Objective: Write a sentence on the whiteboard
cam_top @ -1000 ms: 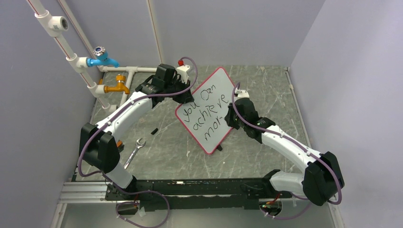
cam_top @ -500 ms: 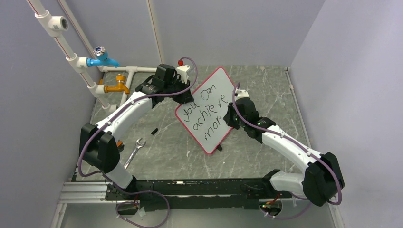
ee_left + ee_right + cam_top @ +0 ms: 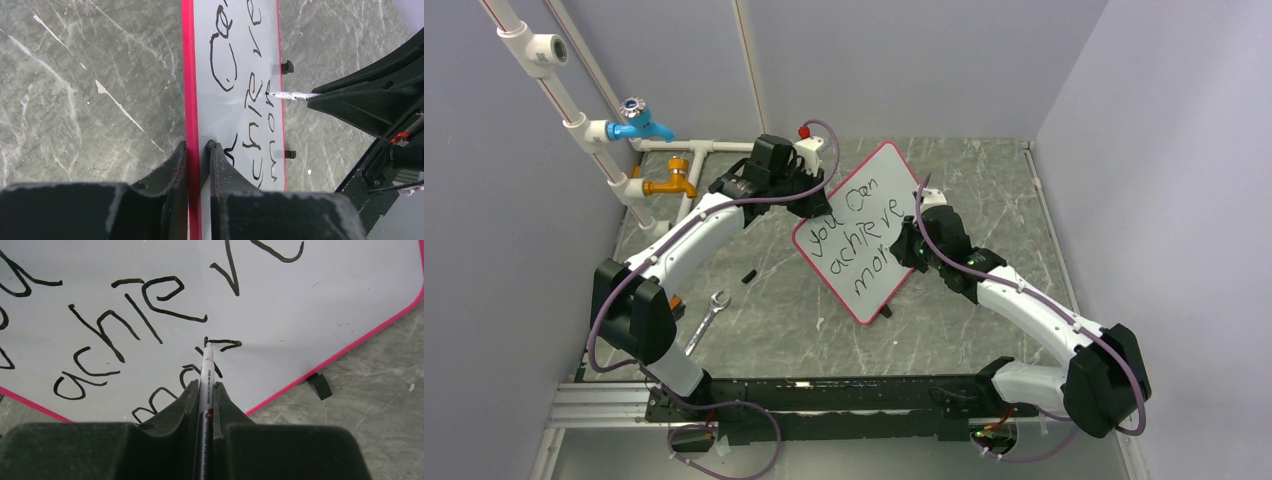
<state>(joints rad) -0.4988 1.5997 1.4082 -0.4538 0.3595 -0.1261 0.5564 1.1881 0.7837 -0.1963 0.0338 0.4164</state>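
The whiteboard (image 3: 879, 165), white with a pink rim, lies tilted like a diamond on the grey table. Black writing on it reads "you can achieve mor". My left gripper (image 3: 816, 205) is shut on the board's upper left rim, one finger on each face (image 3: 197, 147). My right gripper (image 3: 904, 246) hovers over the board's lower right part, shut on a white marker (image 3: 206, 365). The marker tip touches the board (image 3: 325, 300) at the end of "mor". In the left wrist view the marker (image 3: 295, 95) comes in from the right onto the whiteboard (image 3: 235, 50).
A wrench (image 3: 707, 322) and a small black piece (image 3: 749, 274) lie left of the board. White pipes with a blue tap (image 3: 639, 125) and a yellow tap (image 3: 672, 183) stand at the back left. A black foot (image 3: 319, 386) sticks out from the board's edge. Walls close in on three sides.
My right gripper has shifted slightly left and up with the marker along the bottom line of writing. The left gripper and the board have stayed still.
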